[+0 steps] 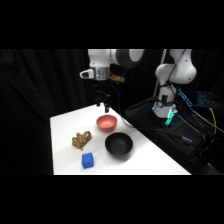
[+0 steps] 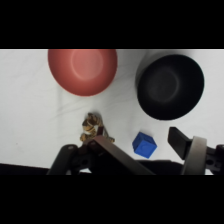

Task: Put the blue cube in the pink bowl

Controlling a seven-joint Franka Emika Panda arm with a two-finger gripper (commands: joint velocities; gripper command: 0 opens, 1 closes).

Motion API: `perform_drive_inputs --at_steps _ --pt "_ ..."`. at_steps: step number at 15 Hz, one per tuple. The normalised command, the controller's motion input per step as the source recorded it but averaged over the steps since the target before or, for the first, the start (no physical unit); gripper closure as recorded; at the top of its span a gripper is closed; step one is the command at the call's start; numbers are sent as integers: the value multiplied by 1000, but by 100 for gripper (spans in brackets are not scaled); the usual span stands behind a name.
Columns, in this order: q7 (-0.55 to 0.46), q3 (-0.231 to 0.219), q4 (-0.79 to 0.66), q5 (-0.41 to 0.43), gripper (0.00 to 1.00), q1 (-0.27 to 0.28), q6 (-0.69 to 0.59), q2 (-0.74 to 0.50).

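The blue cube (image 1: 88, 160) rests on the white table (image 1: 65, 125) near its front edge, in front of the tan lumpy object. In the wrist view the blue cube (image 2: 144, 145) shows low in the picture. The pink bowl (image 1: 106, 122) stands empty toward the back of the table; the wrist view has the pink bowl (image 2: 82, 70) at upper left. My gripper (image 1: 103, 105) hangs open high over the table's far edge, just behind the pink bowl and well away from the cube. Seen from the wrist, the gripper (image 2: 140, 141) holds nothing.
A larger black bowl (image 1: 118, 145) (image 2: 170, 86) stands right of the cube and in front of the pink bowl. A tan-brown lumpy object (image 1: 81, 140) (image 2: 92, 127) lies left of both bowls. Dark bags and cables (image 1: 165, 130) crowd the table's right side.
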Motion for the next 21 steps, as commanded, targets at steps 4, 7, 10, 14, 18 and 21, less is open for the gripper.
perform_drive_inputs --at_steps 4,7,10,14,18,21 --pt "114 34 120 19 0 -1 -64 89" --pt "265 81 458 6 0 55 -145 354" --pt "263 66 716 20 0 67 -234 549" --pt "300 15 849 44 0 55 -323 597" --pt "238 -6 744 138 0 17 -180 502" --pt "193 6 468 160 0 21 44 375"
